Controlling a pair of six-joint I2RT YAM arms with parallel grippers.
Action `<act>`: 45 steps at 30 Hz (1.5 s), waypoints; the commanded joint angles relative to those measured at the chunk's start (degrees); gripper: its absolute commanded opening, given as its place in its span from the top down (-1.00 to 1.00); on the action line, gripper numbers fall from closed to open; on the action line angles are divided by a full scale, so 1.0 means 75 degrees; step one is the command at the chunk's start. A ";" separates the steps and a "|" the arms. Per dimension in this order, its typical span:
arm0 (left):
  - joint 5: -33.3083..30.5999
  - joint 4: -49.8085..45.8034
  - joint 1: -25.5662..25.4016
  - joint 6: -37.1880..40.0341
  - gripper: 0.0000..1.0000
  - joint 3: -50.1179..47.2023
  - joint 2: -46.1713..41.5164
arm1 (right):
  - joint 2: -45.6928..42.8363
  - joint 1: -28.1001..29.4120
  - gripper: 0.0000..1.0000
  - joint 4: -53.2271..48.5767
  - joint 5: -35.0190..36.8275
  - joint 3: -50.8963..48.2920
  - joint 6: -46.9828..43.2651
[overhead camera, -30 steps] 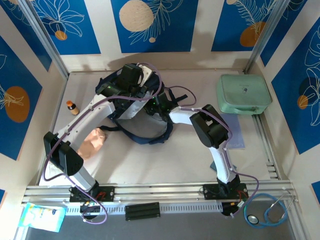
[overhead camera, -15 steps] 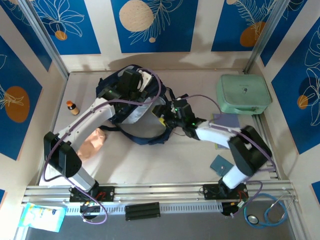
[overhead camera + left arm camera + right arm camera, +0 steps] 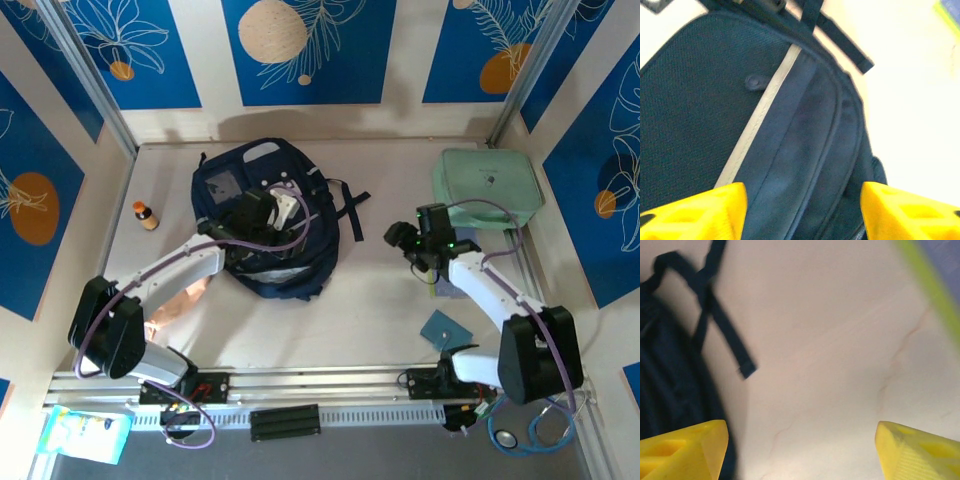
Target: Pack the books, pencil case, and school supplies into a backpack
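Top external view of your table, read left to right. At the left of the frame a small orange-capped bottle stands upright. Below it a crumpled peach item lies beside your left arm.

The backpack lies flat at upper centre-left, its pale grey patches facing up and its dark straps trailing off to its right. Your left gripper hangs over the middle of the pack. In the left wrist view its yellow fingers stand wide apart and hold nothing. Navy fabric and a thin pale stripe show between them.

Right of centre, your right gripper hovers over bare table, between the straps and the mint-green case at upper right. In the right wrist view its yellow fingers are also spread wide and empty. A dark strap crosses the upper left there, and a blurred yellow-green edge cuts the upper right corner.

The teal-blue square booklet lies on the table at lower right, well apart from the backpack.
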 commanded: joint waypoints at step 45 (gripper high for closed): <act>0.1918 0.1075 -0.1798 -0.3182 -0.88 0.2782 0.3812 | 0.0658 -0.0510 -0.93 -0.0361 -0.1973 0.0386 0.0554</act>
